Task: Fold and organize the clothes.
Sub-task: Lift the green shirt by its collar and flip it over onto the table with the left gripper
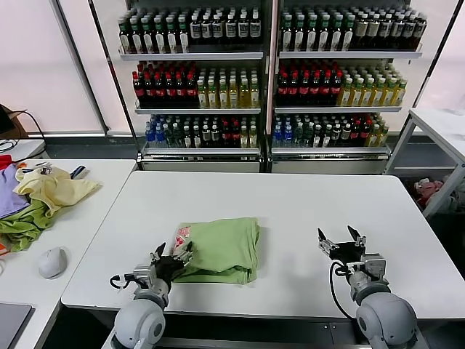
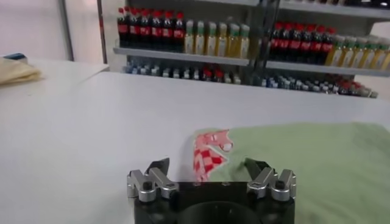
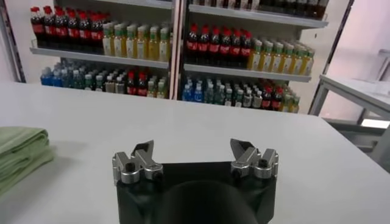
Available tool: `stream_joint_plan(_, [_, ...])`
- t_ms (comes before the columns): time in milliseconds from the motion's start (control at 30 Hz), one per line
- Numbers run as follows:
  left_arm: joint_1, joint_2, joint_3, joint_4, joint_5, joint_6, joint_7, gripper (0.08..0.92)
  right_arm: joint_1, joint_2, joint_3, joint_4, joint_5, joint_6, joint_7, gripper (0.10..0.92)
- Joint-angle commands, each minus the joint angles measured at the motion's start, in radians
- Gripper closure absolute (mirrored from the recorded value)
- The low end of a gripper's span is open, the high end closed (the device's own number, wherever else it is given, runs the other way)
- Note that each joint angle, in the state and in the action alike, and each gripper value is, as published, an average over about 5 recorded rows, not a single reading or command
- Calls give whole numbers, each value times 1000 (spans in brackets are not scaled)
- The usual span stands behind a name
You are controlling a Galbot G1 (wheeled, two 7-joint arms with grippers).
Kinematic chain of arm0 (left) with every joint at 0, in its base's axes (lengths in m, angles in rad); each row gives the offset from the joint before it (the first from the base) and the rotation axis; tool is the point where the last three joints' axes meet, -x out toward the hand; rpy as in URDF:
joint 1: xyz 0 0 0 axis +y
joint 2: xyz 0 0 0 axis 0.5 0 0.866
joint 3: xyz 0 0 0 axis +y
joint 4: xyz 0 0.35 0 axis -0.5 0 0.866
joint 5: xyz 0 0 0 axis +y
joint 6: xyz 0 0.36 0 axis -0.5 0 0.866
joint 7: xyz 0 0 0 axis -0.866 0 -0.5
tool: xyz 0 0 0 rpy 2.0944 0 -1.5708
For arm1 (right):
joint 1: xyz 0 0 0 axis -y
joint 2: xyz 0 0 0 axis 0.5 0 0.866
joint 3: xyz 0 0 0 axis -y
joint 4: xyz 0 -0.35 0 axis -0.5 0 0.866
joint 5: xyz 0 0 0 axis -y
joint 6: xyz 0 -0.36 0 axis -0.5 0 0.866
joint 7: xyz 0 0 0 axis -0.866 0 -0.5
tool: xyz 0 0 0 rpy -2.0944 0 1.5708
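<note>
The clothes are one light green shirt (image 1: 221,249), folded into a thick rectangle near the front middle of the white table (image 1: 290,203). A corner with the red-and-white print (image 1: 182,234) sticks out at its left edge. My left gripper (image 1: 173,256) sits at the shirt's front left corner, open, nothing between its fingers; in the left wrist view the gripper (image 2: 208,167) faces the print (image 2: 209,152) and the green cloth (image 2: 311,164). My right gripper (image 1: 340,237) hovers open above the bare table to the shirt's right. In the right wrist view that gripper (image 3: 192,149) holds nothing, and the folded shirt's edge (image 3: 21,149) lies at one side.
A heap of pale yellow, purple and darker green garments (image 1: 36,200) lies on the side table at the left, with a white mouse (image 1: 52,262) nearer the front. Shelves of bottles (image 1: 269,73) stand behind the table. Another white table (image 1: 443,127) is at the far right.
</note>
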Motion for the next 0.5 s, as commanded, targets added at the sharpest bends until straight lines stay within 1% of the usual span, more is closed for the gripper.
stream_joint_plan(33, [-38,-24,51,104,65,1,-4,256,-9,-2,5,7,0,1,0,203])
stream_joint_plan(233, [-34,-24,47,102,28,-1,24,428,-5,-6,1,10,0,1,0,203])
stream_joint_plan(367, [-32,-24,20,90,-83,-3,32,540,-3,-5,1,12,1,0,0,203])
stream_joint_plan(500, [-27,-19,-35,63,-212,-19,42,653,-4,-5,2,13,1,0,1,203])
